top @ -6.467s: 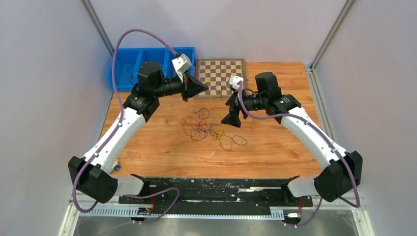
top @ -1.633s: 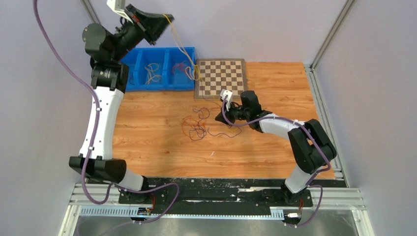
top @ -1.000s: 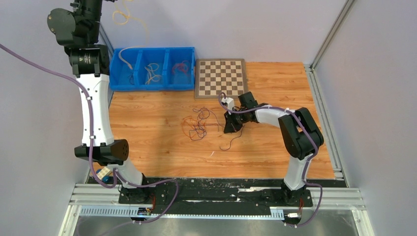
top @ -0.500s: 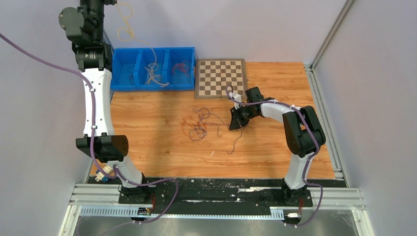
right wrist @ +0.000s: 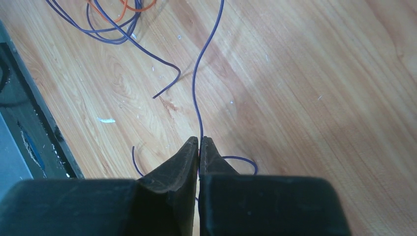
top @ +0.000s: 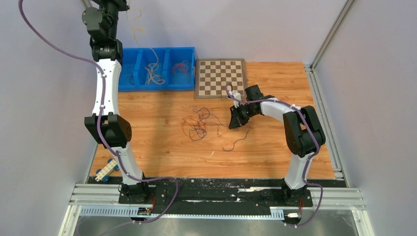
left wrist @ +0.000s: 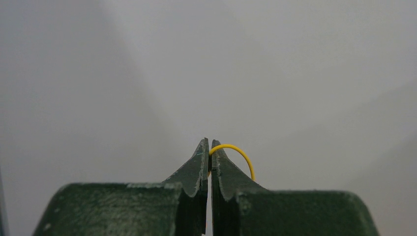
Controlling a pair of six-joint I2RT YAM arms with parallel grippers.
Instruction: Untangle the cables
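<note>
- The table [top: 162, 147] carries the cables' tangle [top: 198, 124] near its middle; others lie in the blue bin [top: 147, 88].
- The right gripper [right wrist: 200, 140], low, is closed on a purple cable [right wrist: 195, 93].
- The left gripper [left wrist: 210, 142], raised high, pinches a yellow cable [left wrist: 242, 156].
- Wires seem light, limp, slippery; best taken near a free end.
- No writing is readable.

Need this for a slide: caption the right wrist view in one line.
Right hand shut on a purple cable over the wooden table, orange-and-purple tangle ahead.
</note>
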